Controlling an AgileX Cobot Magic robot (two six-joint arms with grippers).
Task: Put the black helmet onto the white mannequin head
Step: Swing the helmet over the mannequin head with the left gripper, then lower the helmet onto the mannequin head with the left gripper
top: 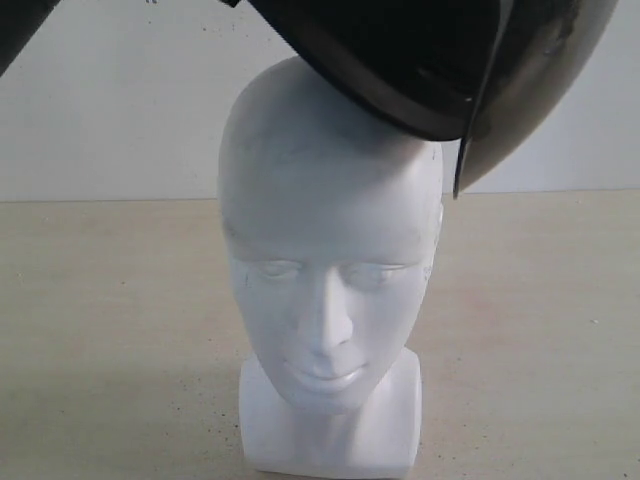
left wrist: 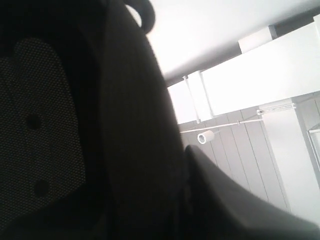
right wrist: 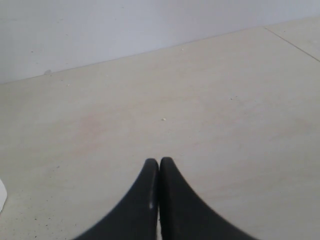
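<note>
The right hand (right wrist: 159, 167) has its two black fingers pressed together on nothing, hanging over bare counter (right wrist: 210, 100); whether the left hand is spread or pinching cannot be told, since its wrist view is filled by the dark helmet (left wrist: 130, 125) and mesh padding (left wrist: 45, 125). The exterior view shows the mannequin head (top: 325, 230), upright on the counter, forward of its far edge. There the helmet (top: 400, 60) is tilted above it, its rim touching the crown on the right arm's side and its visor (top: 535, 100) hanging beyond.
</note>
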